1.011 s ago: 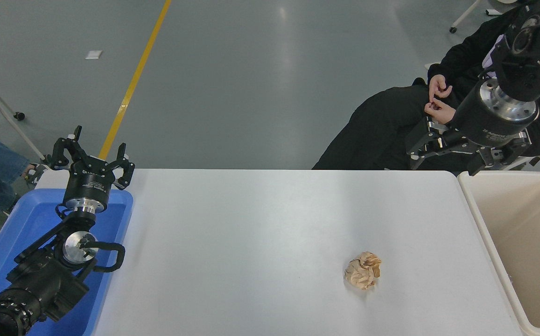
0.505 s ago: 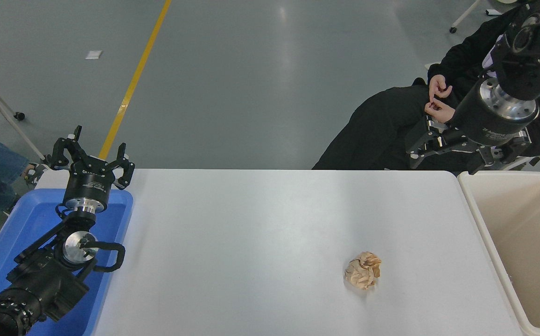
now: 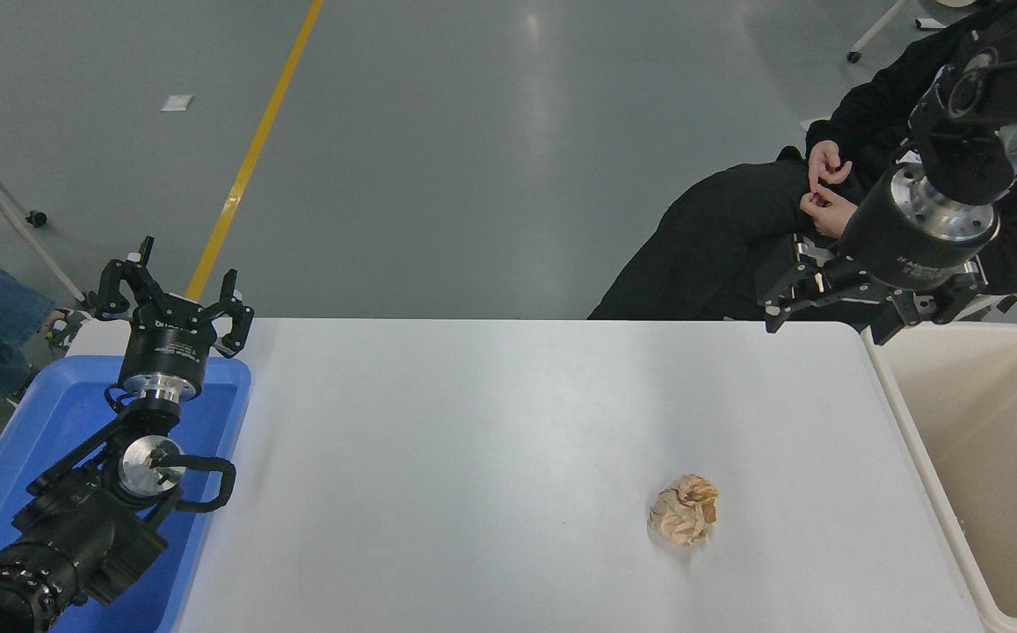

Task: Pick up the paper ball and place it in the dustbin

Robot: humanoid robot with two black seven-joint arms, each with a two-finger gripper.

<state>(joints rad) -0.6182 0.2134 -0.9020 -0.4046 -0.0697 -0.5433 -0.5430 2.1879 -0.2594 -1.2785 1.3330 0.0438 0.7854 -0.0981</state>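
Tan-brown paper ball [image 3: 685, 521] on white table [image 3: 490, 457]; beige-cream dustbin [image 3: 991, 475] right, bright blue tray [image 3: 11, 457] left, yellow floor stripe [image 3: 249, 163].

The white table [image 3: 490, 440] carried the paper ball [image 3: 684, 520] right of its centre, toward the near side, alone on bare surface.

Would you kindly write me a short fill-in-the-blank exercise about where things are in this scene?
1. The paper ball lies on the white ____.
2. The left gripper is parked above the ____ tray.
3. The right gripper hangs open, holding ____.
4. The dustbin stands at the table's ____ end in the head view.

Missing words: table; blue; nothing; right
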